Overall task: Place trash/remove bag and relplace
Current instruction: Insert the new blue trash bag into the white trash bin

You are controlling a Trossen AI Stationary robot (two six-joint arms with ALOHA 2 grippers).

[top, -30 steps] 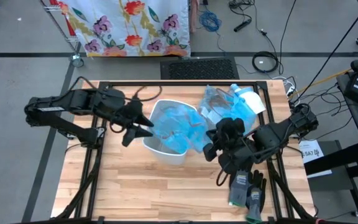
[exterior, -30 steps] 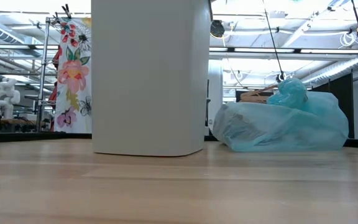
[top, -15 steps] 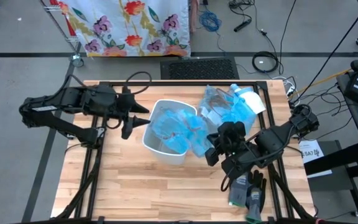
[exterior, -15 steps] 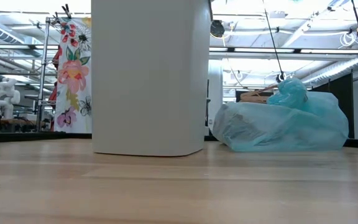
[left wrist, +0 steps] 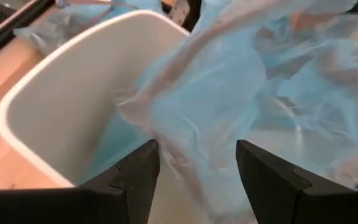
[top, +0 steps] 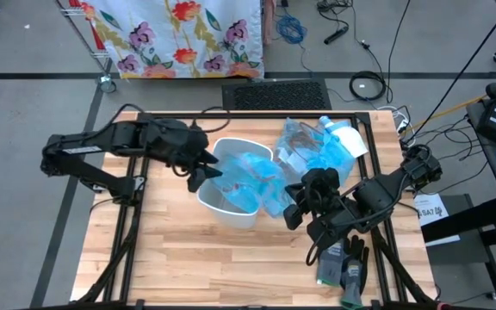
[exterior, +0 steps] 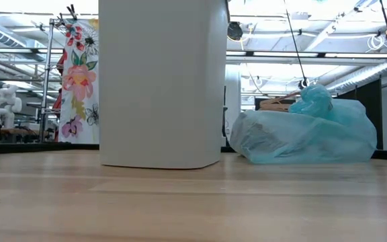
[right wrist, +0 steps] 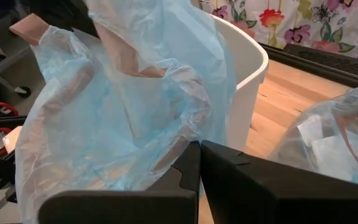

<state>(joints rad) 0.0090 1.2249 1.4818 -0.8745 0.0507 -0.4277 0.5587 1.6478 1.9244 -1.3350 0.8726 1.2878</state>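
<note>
A white bin (top: 228, 200) stands upright mid-table. A loose light-blue bag (top: 252, 176) is bunched over its mouth, part of it down inside. My right gripper (top: 297, 203), at the bin's right side, is shut on this bag. My left gripper (top: 205, 175) is open above the bin's left rim (left wrist: 48, 68), with bag film (left wrist: 194, 118) between its fingers. A second, filled blue bag (top: 313, 146) lies on the table at the far right. Trash scraps (right wrist: 331, 152) show through its film. My right gripper pinches a bunched part of the loose bag's film (right wrist: 188, 132) between its two shut fingers, several layers gathered. It comes slanting down from the table's right. The film is held up above the bin's right rim (right wrist: 253, 59) and billows slack over the mouth. My left gripper: whether its fingers touch the film cannot be told.
A pair of grey-black gloves (top: 343, 263) lies near the front right, beside my right arm. In the low view the bin's wall (exterior: 160, 81) fills the middle, with the filled bag (exterior: 304, 131) behind it to the right. Bare wood lies at the table's front left (top: 145, 258).
My left gripper drew back a little toward the table's left, then went right again, over the bin's left rim and up to the bag, staying open. My right gripper has kept its hold on the bag.
</note>
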